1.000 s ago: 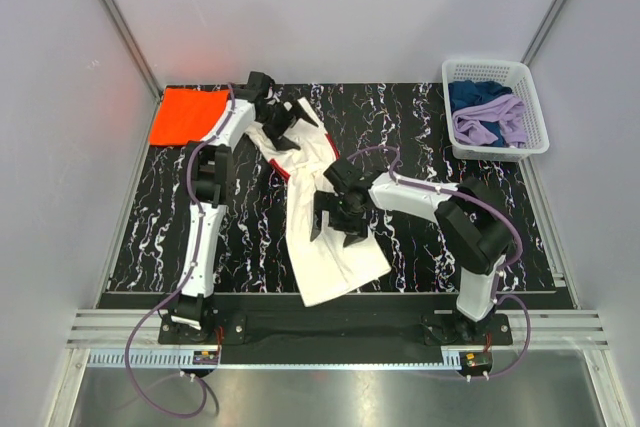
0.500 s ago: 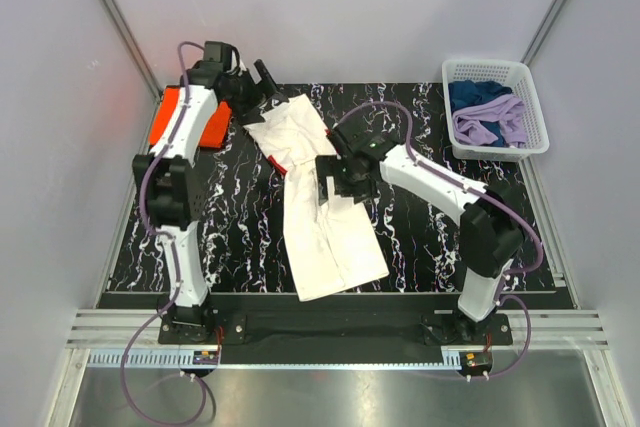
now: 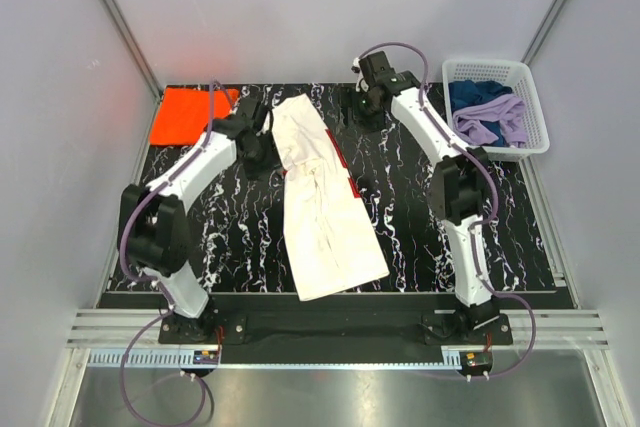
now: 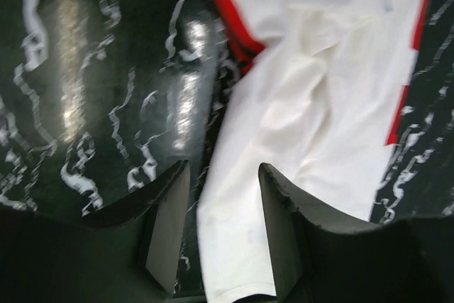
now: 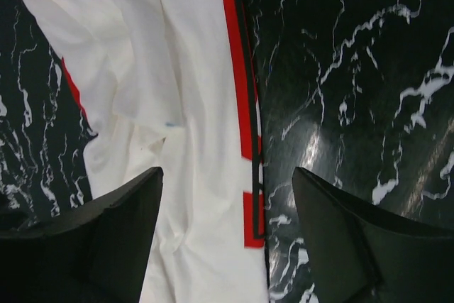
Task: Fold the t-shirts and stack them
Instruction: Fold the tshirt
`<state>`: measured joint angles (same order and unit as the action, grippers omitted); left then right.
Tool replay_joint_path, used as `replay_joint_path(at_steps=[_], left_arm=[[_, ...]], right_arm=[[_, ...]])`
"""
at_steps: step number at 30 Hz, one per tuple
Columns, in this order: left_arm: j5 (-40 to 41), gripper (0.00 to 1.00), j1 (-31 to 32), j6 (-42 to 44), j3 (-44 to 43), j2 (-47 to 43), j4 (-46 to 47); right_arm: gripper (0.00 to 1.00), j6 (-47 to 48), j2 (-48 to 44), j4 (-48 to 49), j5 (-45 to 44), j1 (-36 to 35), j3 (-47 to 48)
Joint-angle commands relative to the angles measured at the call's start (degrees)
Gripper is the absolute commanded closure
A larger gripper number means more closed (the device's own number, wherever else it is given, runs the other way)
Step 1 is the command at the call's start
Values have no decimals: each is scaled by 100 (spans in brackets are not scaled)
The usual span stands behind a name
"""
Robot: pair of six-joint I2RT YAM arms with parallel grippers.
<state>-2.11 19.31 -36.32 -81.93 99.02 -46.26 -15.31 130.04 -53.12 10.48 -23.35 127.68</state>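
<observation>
My left claw (image 4: 221,175) hangs parted over the left edge of the white t-shirt (image 3: 320,207), clamping nothing. My right claw (image 5: 227,175) gapes wide above its red print, which I cannot read. The shirt lies lengthwise mid-desk (image 3: 430,227); the orange t-shirt (image 3: 185,115) sits far-left.
</observation>
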Motion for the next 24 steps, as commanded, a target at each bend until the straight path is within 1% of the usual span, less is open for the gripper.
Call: replay_joint_path(at_steps=[1, 2, 3, 4, 5, 6, 7, 9, 12, 13, 15, 16, 19, 20, 24], left_arm=[[1176, 49, -85, -254, 475, -1487, 539], [1239, 47, -85, -210, 589, -1717, 583], [1300, 40, -85, -140, 712, -1937, 618], [1336, 37, -146, -122, 914, -2296, 601], [1258, 36, -199, -113, 1011, -2430, 601], [1118, 36, -261, -87, 1117, -2571, 644], [794, 36, -357, -86, 1283, -2772, 645], [520, 36, -384, -112, 1460, -2958, 654], [246, 37, -384, -261, 1864, -3441, 706], [29, 37, -384, -323, 1995, -3721, 715], [-87, 38, -384, -490, 2268, -3995, 759], [-158, 38, -384, -525, 2321, -4231, 759], [-219, 38, -384, -578, 2480, -4575, 715], [-202, 38, -384, -578, 2489, -4628, 680], [-228, 38, -384, -561, 2419, -4769, 496]], right_arm=[[17, 661, 697, -348, -53, -99, 1169], [15, 765, 811, -296, -107, -90, 1502], [14, 810, 934, -17, -134, -99, 1540], [14, 845, 962, 169, -125, -108, 1497], [13, 837, 997, 554, -108, -99, 1453], [12, 793, 1067, 731, -99, -99, 1401], [12, 697, 1128, 872, -73, -99, 1383], [11, 696, 1461, 1014, 85, -99, 1584], [15, 661, 1962, 927, 419, -90, 2076], [18, 574, 2060, 918, 489, -99, 2242], [20, 512, 2201, 1101, 569, -99, 2166], [21, 451, 2210, 1198, 526, -99, 1982], [26, 310, 2315, 1445, 473, -90, 1857], [29, 188, 2368, 1506, 455, -82, 1875], [31, -59, 2657, 1568, 490, -82, 2033]])
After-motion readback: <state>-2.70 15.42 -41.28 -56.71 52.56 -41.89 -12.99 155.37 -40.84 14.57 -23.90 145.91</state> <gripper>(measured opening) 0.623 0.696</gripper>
